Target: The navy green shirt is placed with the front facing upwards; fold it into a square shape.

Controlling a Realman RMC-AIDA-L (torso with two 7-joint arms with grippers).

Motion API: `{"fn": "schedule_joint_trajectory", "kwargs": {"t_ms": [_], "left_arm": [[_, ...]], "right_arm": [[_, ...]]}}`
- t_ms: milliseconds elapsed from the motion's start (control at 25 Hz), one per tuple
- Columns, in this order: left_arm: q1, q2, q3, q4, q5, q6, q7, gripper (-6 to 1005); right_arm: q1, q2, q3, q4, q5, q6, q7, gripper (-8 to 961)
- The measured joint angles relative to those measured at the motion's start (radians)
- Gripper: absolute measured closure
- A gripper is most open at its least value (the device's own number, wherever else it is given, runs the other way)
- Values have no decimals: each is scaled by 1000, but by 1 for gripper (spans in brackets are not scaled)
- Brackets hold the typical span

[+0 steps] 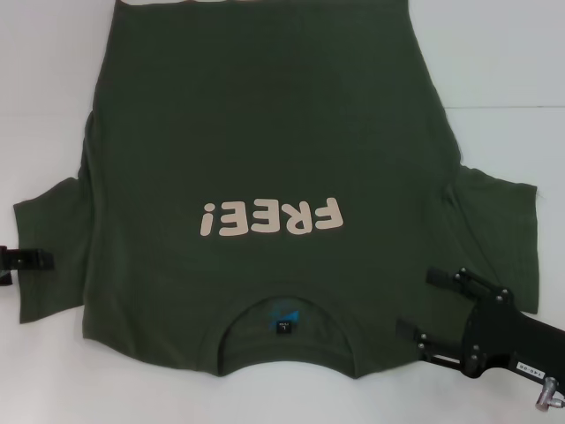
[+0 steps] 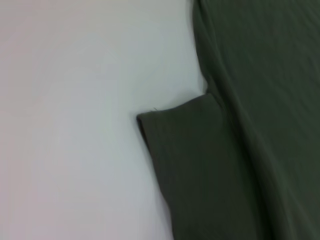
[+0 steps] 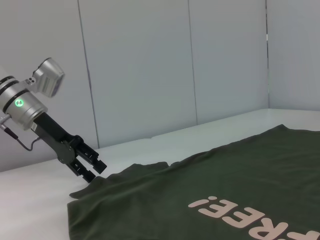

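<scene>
1. Here the shirt [image 1: 265, 150] lies spread flat on the white desk [image 1: 53, 71], front up, with its collar [image 1: 282, 340] at the edge nearest the robot and its hem at the far side, running out of the head view.
2. The cream "FREE!" print [image 1: 271, 217] sits across the chest, upside down in the head view; a small blue label [image 1: 282, 320] shows inside the collar.
3. Both short sleeves stick out sideways and lie flat, one on each side of the body of the shirt.
4. The left pincer [image 1: 26, 259] is at the outer edge of the robot's-left sleeve [image 1: 48, 238]. In the right wrist view its fingers [image 3: 92, 170] come down on that sleeve's edge, and they are open, not clenched on the cloth.
5. The right pincer [image 1: 433, 305] hovers by the shoulder on the robot's right, over the seam near the right sleeve [image 1: 499, 238]. Its two fingers stand apart, released, with nothing held between them.
6. A pale panelled wall [image 3: 150, 65] rises behind the desk.
7. Nothing but the two arms overlaps the shirt.
</scene>
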Motion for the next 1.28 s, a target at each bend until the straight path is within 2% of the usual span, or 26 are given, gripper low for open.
{"fn": "schedule_joint_trajectory", "kwargs": {"t_ms": [960,1280], "left_arm": [[-13,1,39,-34,-4,-6,-28,152],[-35,6,37,-81,-8,-2,-33,153]], "right_arm": [[3,-1,3,0,5,6,0,21],[1,-1,5,0,4,7,0,21]]}}
